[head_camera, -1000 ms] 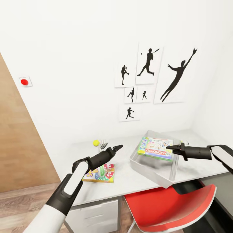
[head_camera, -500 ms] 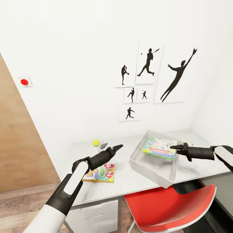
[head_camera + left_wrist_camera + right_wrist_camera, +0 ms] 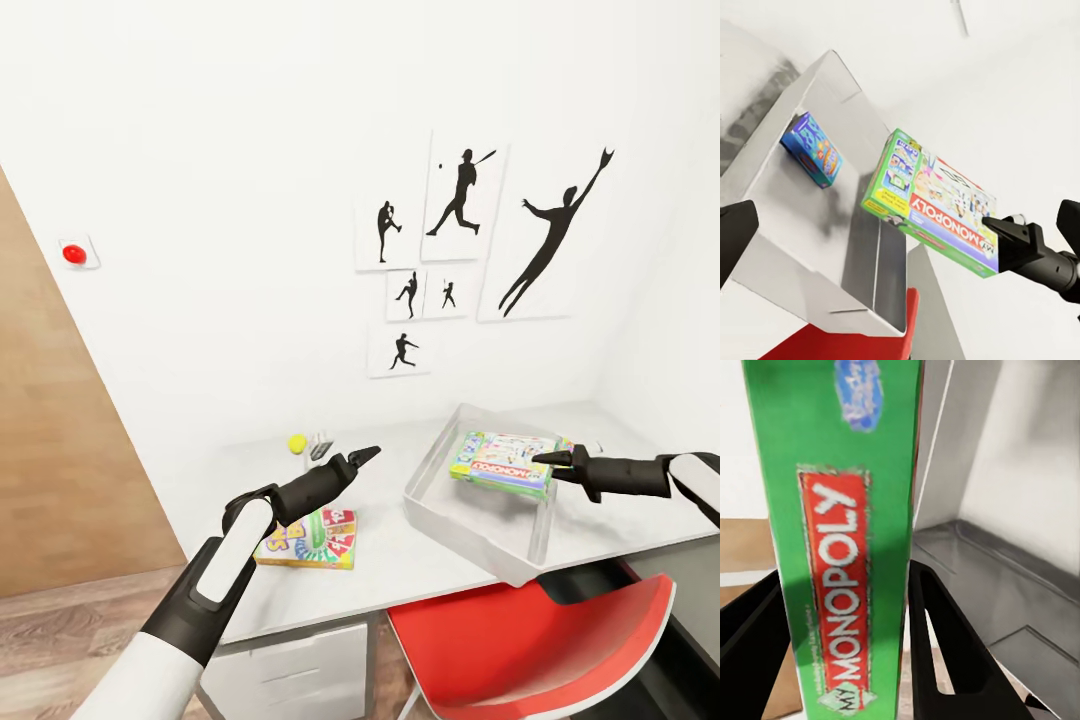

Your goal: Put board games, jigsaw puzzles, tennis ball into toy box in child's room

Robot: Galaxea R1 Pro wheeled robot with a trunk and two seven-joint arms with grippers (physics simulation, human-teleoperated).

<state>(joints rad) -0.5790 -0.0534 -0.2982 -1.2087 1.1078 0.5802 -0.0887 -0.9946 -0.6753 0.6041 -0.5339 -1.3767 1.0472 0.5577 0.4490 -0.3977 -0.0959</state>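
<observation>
Shifted further over toy box [image 3: 440, 505]: "MY MONOPOLY" box [image 3: 503, 462], clamped in right gripper [image 3: 548, 459]. Left gripper [image 3: 366, 456]: jaw state unclear.

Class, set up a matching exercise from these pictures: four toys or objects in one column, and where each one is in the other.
Things:
1. Monopoly box
2. blue game
3. ball
4. lettered game

Places:
A. flat on the table near the left arm
B. on the bin's floor
C. on the table by the wall
D. in the right pincer, over the bin

Pairs: 1-D, 2-B, 3-C, 4-A

White arm shells, black joints, seemingly matte black grippers
</observation>
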